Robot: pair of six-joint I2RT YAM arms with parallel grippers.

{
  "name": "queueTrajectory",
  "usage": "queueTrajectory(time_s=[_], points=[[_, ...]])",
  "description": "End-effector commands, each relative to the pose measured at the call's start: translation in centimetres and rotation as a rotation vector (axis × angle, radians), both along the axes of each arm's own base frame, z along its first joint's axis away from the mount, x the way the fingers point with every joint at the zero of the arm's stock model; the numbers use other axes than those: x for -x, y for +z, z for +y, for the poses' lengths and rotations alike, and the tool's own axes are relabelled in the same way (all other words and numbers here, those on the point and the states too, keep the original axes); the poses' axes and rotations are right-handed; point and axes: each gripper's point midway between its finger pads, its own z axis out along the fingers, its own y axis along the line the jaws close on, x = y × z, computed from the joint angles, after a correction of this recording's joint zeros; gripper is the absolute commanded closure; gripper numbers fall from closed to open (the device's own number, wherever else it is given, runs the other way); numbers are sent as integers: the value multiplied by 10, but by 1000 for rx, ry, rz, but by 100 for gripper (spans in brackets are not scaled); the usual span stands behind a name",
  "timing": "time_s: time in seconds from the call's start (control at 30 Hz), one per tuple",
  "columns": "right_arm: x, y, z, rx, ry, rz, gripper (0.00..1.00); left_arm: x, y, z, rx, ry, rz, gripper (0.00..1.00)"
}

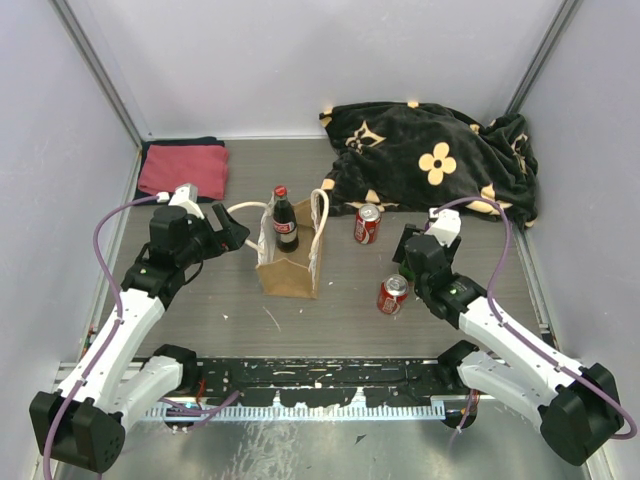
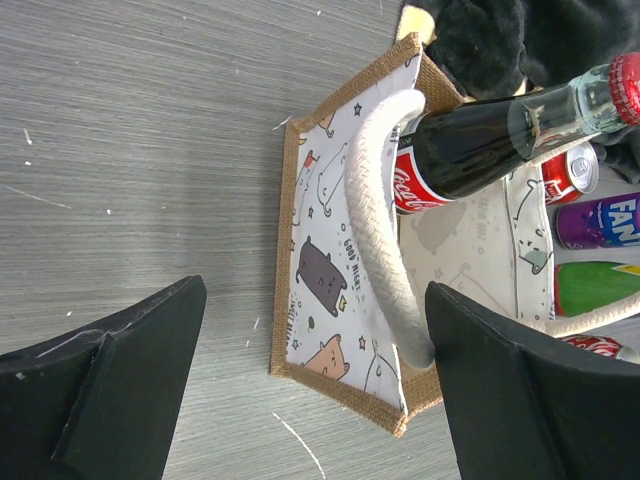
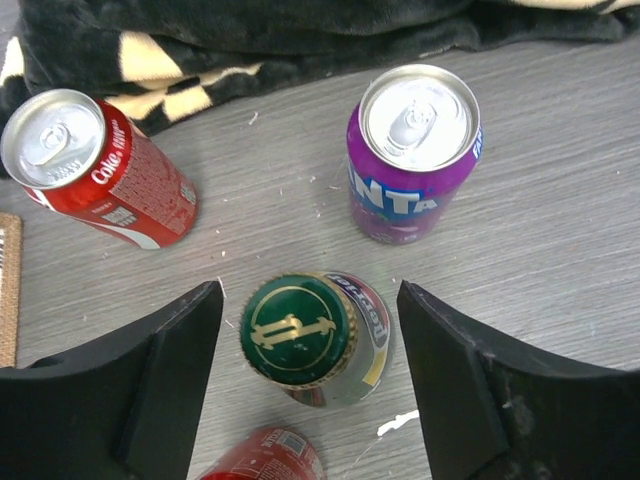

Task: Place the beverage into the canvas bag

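At the middle of the table, your canvas bag [image 1: 290, 268] stands upright with the cola bottle [image 1: 285, 222] inside it, its neck rising above the rim. Your left gripper [image 1: 232, 236] sits just beside the bag's left side, jaws spread and empty. Your right gripper [image 3: 310, 300] is spread too, with a green-capped bottle [image 3: 298, 335] showing between its fingers.

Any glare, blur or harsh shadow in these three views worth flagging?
Top external: even soft light, sharp, faint shadow by the canvas bag. Left wrist: glints on the glass of the Coca-Cola bottle; the fingers of the left hand near-black, little detail. Right wrist: Fanta can lid shines yet stays legible; no motion blur.
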Motion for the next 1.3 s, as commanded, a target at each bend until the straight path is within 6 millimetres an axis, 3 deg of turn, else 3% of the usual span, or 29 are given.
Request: queueTrajectory(time_s=[0.0,0.1,0.17,0.27,0.3,0.33,0.47,0.9,1.27], points=[[-4,9,-2,-43,-32,-63,27,2,-4,-2,7,-14,11,2],[-2,6,-6,-21,-38,-55,30,2,-5,-2,11,-13,12,2],[-2,6,-7,-13,-41,-54,40,2,-4,-2,12,-12,11,2],[-3,9,-9,-4,-46,-61,73,1,-4,-3,16,-12,12,2],[-3,11,-10,1,-51,-65,89,2,-4,-3,17,-12,14,2],[-3,15,-11,5,-55,-70,97,2,-4,-3,18,-11,13,2],[-7,39,-10,3,-50,-111,99,2,-4,-3,20,-11,13,2],[-29,191,10,-75,32,-338,99,0,1,-5,42,-8,8,2],[-47,317,61,-245,214,-524,99,0,7,-7,49,-14,-4,2]])
